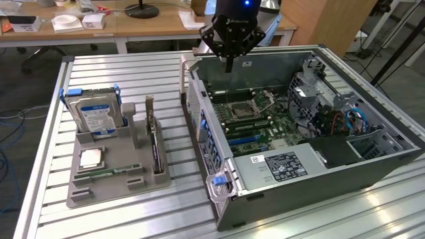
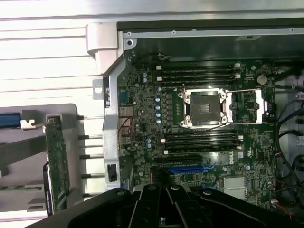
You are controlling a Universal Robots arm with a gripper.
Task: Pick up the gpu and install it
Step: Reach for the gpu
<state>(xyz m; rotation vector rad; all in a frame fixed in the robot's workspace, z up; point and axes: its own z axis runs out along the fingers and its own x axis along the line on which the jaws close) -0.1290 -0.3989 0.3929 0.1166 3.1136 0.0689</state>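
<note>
The gpu [image 1: 154,145] stands on its long edge in a slot of the grey tray [image 1: 119,188], at the exterior view's left of the computer case; its green board and silver bracket also show in the wrist view [image 2: 57,166]. My gripper [image 1: 229,65] hangs above the motherboard in the open case [image 1: 319,164], well apart from the gpu. Its fingers are shut together with nothing between them. The wrist view looks past the black fingers [image 2: 164,209] down onto the motherboard [image 2: 199,142] with its blue expansion slot [image 2: 187,168].
A blue-labelled hard drive [image 1: 98,115] stands upright at the tray's back, with a processor chip [image 1: 90,158] and a RAM stick [image 1: 106,173] lying flat in front. The slatted metal table [image 1: 119,74] carries tray and case. Desks with boxes stand behind.
</note>
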